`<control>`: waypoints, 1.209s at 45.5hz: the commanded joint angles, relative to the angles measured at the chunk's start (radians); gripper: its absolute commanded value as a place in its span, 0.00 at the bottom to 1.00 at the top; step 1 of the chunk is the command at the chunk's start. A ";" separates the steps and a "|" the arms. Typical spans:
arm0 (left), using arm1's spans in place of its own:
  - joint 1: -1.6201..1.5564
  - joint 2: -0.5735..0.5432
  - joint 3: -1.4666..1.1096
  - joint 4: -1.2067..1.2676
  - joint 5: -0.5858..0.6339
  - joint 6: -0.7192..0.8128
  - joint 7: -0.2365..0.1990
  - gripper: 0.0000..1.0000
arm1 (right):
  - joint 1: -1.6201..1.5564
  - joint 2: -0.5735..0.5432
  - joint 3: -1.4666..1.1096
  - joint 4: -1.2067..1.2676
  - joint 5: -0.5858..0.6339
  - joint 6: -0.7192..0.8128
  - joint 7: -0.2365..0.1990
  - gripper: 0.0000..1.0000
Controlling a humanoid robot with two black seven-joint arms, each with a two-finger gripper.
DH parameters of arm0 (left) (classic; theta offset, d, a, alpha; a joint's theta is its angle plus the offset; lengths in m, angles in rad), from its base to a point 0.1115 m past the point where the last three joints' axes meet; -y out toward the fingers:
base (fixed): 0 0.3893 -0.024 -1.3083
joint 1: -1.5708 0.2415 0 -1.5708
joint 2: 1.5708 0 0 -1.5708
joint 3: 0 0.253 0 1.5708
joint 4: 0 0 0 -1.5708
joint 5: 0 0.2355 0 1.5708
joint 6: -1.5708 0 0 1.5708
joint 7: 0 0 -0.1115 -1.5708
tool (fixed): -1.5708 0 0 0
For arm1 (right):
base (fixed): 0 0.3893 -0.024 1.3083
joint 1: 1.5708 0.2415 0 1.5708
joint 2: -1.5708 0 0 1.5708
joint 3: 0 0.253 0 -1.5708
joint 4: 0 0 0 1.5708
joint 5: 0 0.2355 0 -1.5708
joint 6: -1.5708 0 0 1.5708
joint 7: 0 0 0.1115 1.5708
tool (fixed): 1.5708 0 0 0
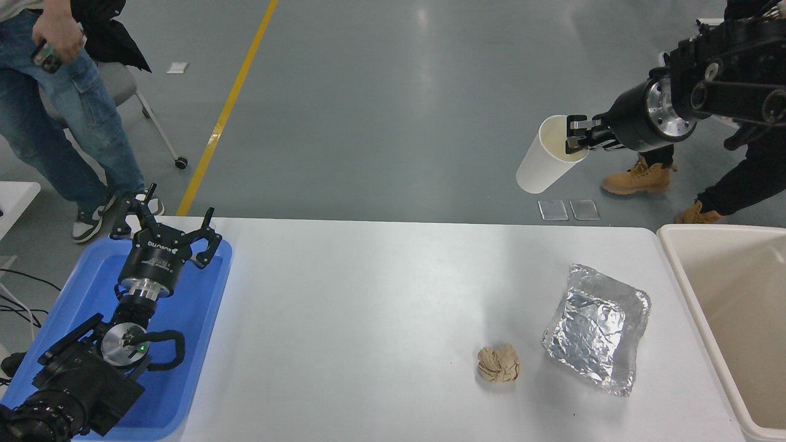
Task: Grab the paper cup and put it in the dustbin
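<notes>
Grey polished floor with a yellow line [230, 101] fills the background beyond your white table [381, 307], and the right gripper [576, 138] is raised high above the table's far edge, seen against that floor. Its fingers are clamped on the rim of the paper cup [546, 156]: one finger sits inside the cream mouth, the other is pressed to the outer wall, so the cup hangs tilted, mouth toward the gripper and base pointing down and left. You can see the cup is in the air, clear of the table and well apart from the dustbin [678, 264], which stands at the table's right end. Your left gripper [166, 230] is parked over the blue tray [202, 344] at the lower left with its fingers spread; white lettering on its body is too small to read. Counted on the table: one crumpled tan paper ball [498, 363] and one silver foil bag [599, 326], near each other. One cup, one bin, one blue tray. Two small clear squares [568, 209] lie on the floor just past the table. Two people are partly visible, one in jeans [67, 116] at upper left, one in tan boots [638, 178] at upper right.
</notes>
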 commanded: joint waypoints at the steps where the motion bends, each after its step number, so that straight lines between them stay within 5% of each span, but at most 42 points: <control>1: 0.001 0.000 0.000 0.000 0.000 0.000 0.000 1.00 | 0.060 -0.040 -0.001 0.022 -0.030 0.035 -0.002 0.00; 36: 0.001 0.000 0.000 -0.001 0.000 0.000 0.000 1.00 | -0.004 -0.038 -0.006 -0.009 -0.035 0.010 -0.009 0.00; 55: 0.001 0.000 0.000 0.000 0.000 0.000 0.000 1.00 | -0.567 -0.073 -0.069 -0.684 0.011 -0.059 -0.043 0.00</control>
